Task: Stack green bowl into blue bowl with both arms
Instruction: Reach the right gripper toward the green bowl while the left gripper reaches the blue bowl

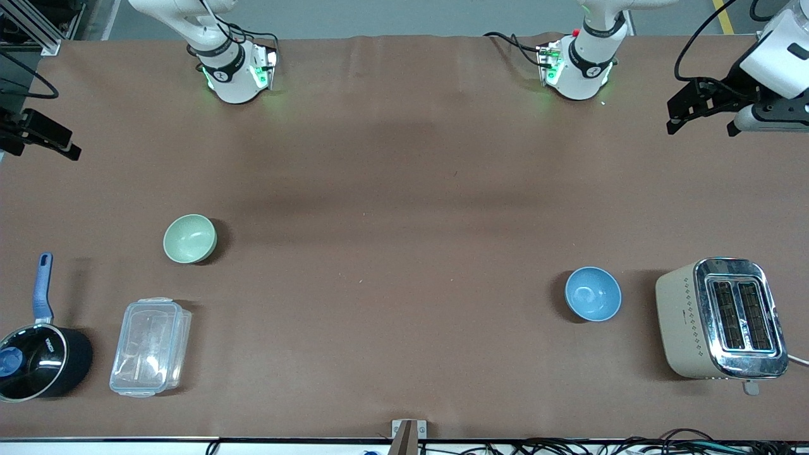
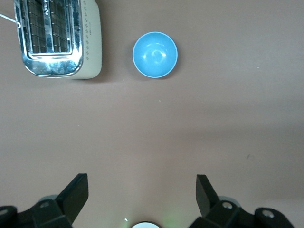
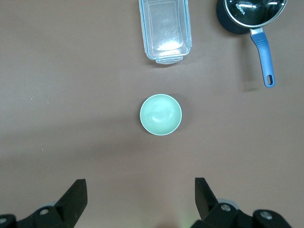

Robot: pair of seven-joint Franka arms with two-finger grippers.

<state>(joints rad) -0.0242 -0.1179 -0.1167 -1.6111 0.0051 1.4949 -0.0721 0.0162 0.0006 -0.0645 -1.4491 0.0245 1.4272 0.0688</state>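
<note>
The green bowl point(image 1: 189, 238) stands upright and empty on the brown table toward the right arm's end; it also shows in the right wrist view point(image 3: 160, 114). The blue bowl point(image 1: 593, 294) stands upright and empty toward the left arm's end, beside a toaster; it also shows in the left wrist view point(image 2: 155, 54). My left gripper point(image 1: 701, 123) is high over the table's edge at its own end, open and empty point(image 2: 142, 183). My right gripper point(image 1: 47, 136) is high over the table edge at its own end, open and empty point(image 3: 140, 185). Both are well apart from the bowls.
A beige and chrome toaster point(image 1: 720, 319) stands beside the blue bowl. A clear lidded plastic container point(image 1: 150, 346) and a black saucepan with a blue handle point(image 1: 38, 360) lie nearer to the front camera than the green bowl.
</note>
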